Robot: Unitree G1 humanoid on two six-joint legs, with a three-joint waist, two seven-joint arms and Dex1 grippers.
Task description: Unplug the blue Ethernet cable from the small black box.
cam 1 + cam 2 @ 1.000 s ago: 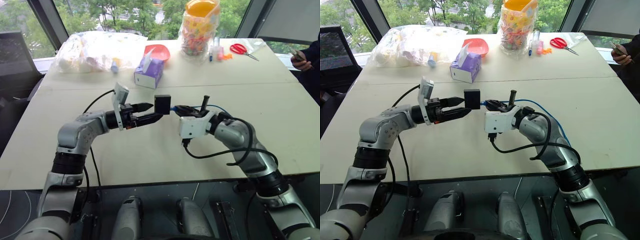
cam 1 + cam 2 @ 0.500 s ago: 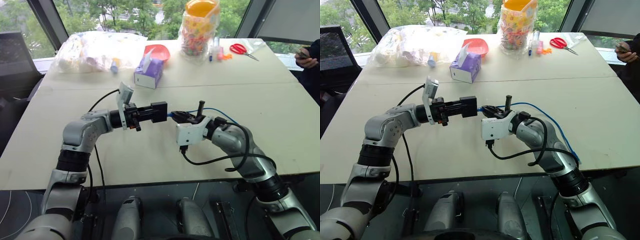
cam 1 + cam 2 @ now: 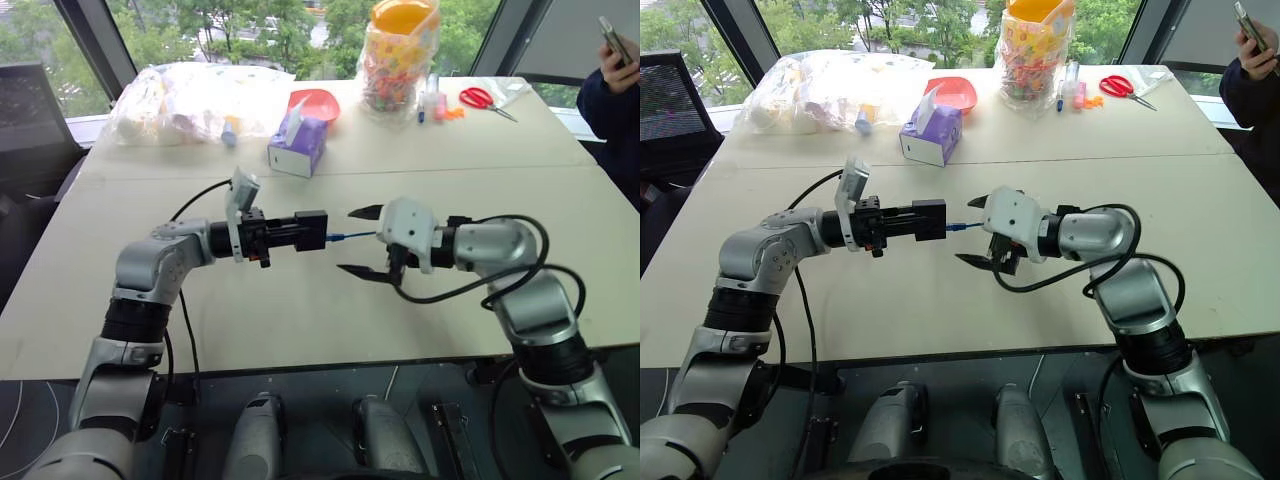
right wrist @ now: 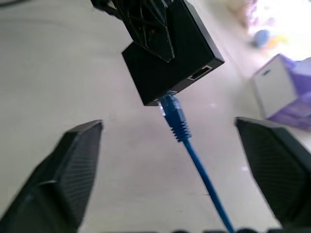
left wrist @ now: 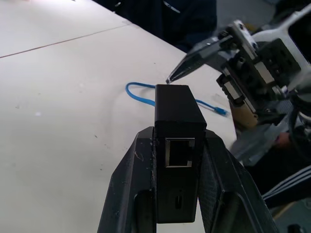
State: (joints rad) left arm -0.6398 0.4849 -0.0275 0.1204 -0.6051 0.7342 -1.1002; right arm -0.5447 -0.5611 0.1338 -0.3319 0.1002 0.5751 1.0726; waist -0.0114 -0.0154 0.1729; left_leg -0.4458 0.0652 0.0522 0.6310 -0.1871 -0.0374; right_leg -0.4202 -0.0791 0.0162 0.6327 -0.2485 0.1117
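One plug of the blue Ethernet cable (image 4: 182,127) sits in the small black box (image 3: 310,230), and your left gripper (image 5: 177,167) is clamped on that box above the table (image 3: 300,310).
You'll see the cord run from the box's port toward your right gripper (image 3: 362,241), whose fingers (image 4: 63,170) stand spread wide on either side of it, touching nothing. Its far length lies on the tabletop beyond. Farther back sit a purple-and-white tissue box (image 3: 298,146), a red bowl (image 3: 318,102), a clear plastic bag (image 3: 195,98), a candy jar (image 3: 398,55) and red scissors (image 3: 483,99).
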